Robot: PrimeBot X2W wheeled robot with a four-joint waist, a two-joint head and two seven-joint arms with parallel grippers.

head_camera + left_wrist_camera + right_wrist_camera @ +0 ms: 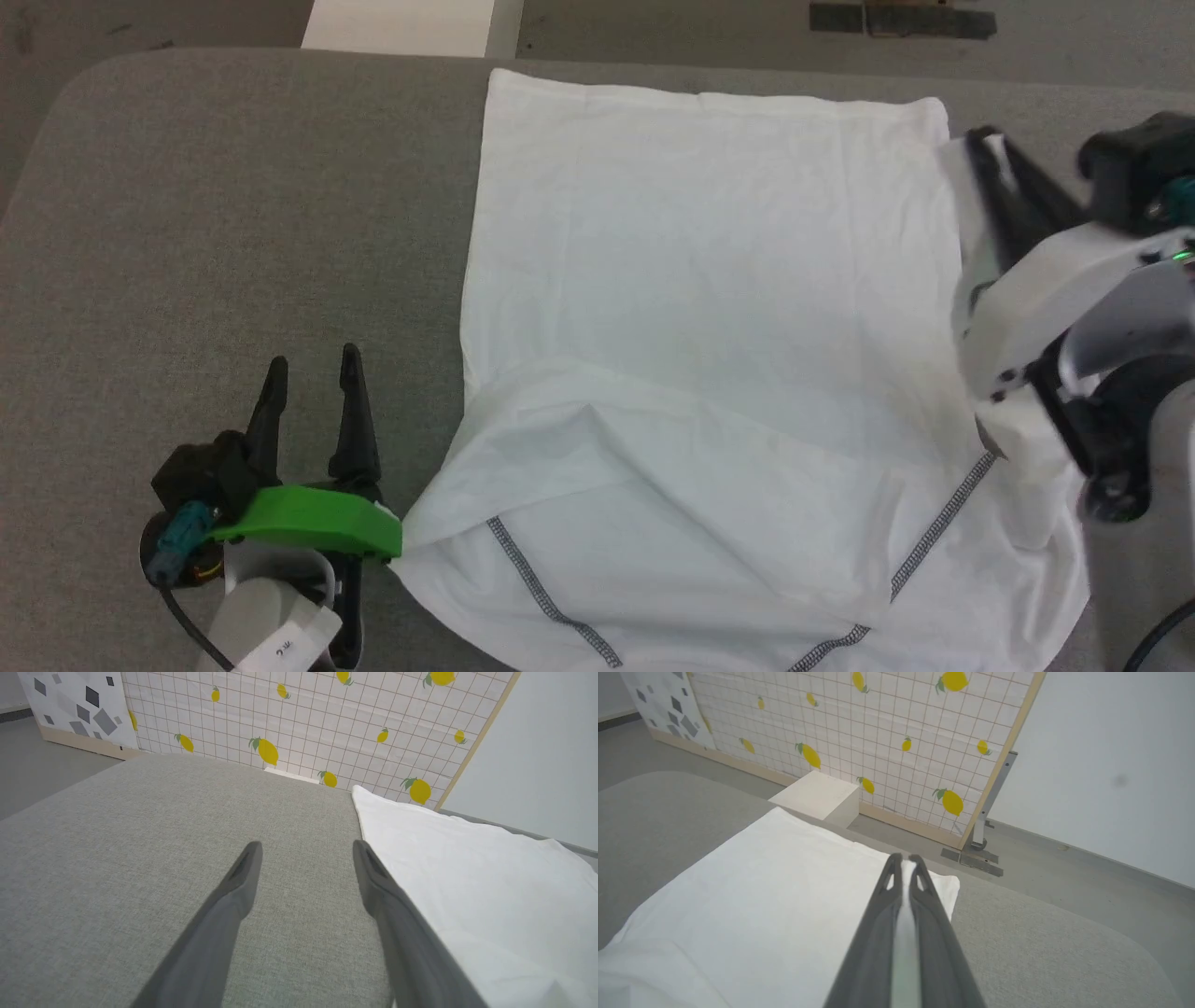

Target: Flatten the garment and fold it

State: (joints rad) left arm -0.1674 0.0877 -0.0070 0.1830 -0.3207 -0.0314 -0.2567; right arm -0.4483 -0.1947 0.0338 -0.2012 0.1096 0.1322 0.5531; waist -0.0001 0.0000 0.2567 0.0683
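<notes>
The garment [700,280] is a white long-sleeved shirt lying flat on the grey table [233,233], with its collar end and dark zigzag seams [546,597] nearest me and a fold of cloth laid across its chest. My left gripper [313,359] hovers open over bare table just left of the shirt's edge; in the left wrist view its fingers [243,882] hold nothing, with the garment [467,868] to their right. My right gripper [978,140] is shut on the garment's right sleeve, held up above the table, and a strip of white cloth [906,933] shows between its closed fingers [882,914].
A white box [401,23] stands on the floor beyond the table's far edge, also seen as the box [817,798] in the right wrist view. Behind it stands a lemon-patterned screen [878,728] with a metal foot [976,854]. Bare table lies to the shirt's left.
</notes>
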